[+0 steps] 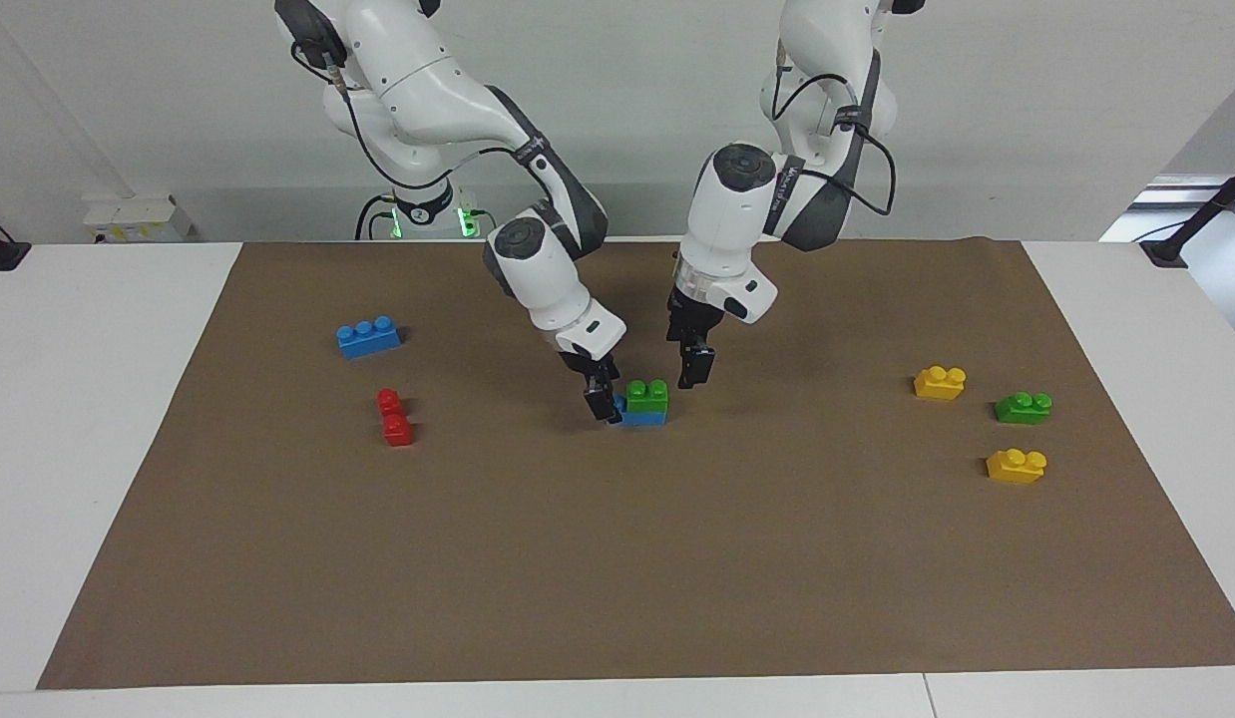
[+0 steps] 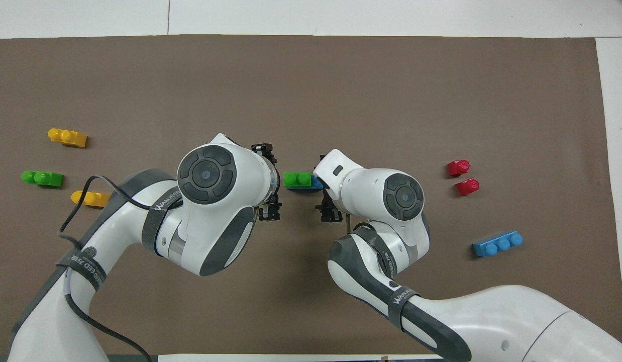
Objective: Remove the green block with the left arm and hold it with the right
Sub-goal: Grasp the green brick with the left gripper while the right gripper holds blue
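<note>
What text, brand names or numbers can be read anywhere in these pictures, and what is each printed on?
"WANJEED": on the dark strap around the left arm, overhead view.
"WANJEED": on the dark strap around the right arm, overhead view.
Longer white print on the strap lower on the left arm: only partly legible, not readable in full.
Round badge with a single digit on the right arm's base, facing view: too small to be sure.
The bricks carry no text.

Glossy plastic green block (image 1: 646, 395), matt brown paper-like mat (image 1: 617, 578), smooth white table (image 1: 89, 399)
</note>
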`<state>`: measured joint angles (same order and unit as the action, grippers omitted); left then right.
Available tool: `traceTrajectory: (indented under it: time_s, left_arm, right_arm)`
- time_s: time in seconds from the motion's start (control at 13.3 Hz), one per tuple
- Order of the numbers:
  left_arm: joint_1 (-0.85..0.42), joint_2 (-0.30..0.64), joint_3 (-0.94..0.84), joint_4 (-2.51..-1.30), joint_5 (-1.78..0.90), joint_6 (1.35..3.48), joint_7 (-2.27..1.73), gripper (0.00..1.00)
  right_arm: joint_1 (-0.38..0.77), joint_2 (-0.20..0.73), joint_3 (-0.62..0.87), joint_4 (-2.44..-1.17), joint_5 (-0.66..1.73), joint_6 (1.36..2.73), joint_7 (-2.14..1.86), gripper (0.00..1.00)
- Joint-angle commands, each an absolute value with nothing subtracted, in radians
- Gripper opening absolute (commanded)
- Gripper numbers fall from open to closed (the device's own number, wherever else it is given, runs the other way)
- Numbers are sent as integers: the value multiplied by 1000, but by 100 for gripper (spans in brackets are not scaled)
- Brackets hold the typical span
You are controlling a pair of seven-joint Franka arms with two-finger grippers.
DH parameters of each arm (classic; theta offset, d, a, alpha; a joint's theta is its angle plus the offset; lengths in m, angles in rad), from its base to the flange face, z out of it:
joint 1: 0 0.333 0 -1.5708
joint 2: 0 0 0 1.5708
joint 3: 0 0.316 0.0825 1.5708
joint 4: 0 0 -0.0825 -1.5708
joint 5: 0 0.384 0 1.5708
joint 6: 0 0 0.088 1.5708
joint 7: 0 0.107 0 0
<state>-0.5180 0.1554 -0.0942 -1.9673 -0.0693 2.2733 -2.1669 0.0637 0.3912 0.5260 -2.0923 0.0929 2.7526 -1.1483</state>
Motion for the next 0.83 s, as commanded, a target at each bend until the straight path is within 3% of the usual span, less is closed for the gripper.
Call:
traceTrajectory:
  time_s: [0.0, 0.23, 0.53, 0.75]
  left_arm:
    - [-540, 214, -78, -1919, -38, 2287, -2215, 100]
    - [-571, 299, -78, -1868, 18, 2295, -2285, 100]
    - [-571, 307, -78, -1867, 18, 2310, -2295, 100]
    - [-571, 317, -78, -1868, 20, 2335, -2315, 100]
  right_arm:
    - [57, 417, 526, -2083, 61, 2770, -1163, 100]
    - [57, 417, 526, -2083, 63, 2770, -1160, 100]
    - [55, 417, 526, -2083, 63, 2769, -1157, 100]
    - [54, 417, 526, -2083, 63, 2769, -1155, 88]
